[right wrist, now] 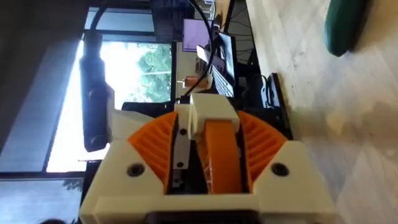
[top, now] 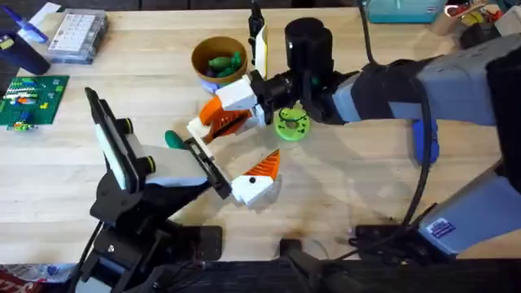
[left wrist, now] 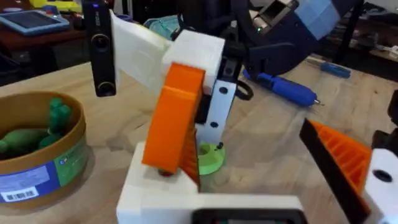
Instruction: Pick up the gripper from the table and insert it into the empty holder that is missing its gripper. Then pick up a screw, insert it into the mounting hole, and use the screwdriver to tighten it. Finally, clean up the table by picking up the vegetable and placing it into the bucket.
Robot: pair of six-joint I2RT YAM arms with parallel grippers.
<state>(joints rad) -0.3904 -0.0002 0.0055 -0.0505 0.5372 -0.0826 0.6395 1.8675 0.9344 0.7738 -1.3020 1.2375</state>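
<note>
The gripper [top: 221, 122], an orange ribbed finger on a white block, hangs above the table with my right gripper [top: 236, 110] shut on it. The right wrist view has it [right wrist: 217, 149] between my orange pads [right wrist: 155, 146]; in the left wrist view it [left wrist: 177, 118] stands upright close ahead. The holder [top: 207, 167], a black bar on the left arm's white wrist, lies just below, with one orange finger [top: 260, 172] at its end. My left gripper [top: 236, 175] is open and holds nothing. The bucket [top: 199, 50] holds green vegetables; another vegetable [top: 174, 139] lies beside the holder. The blue screwdriver [left wrist: 283, 87] lies behind.
A green round disc [top: 291, 124] sits under the right wrist. A black cylinder [top: 308, 41] sits on the right arm, and yellow-black parts sit on the left arm. A green circuit board [top: 32, 98] and a clear box [top: 77, 37] lie at the far left.
</note>
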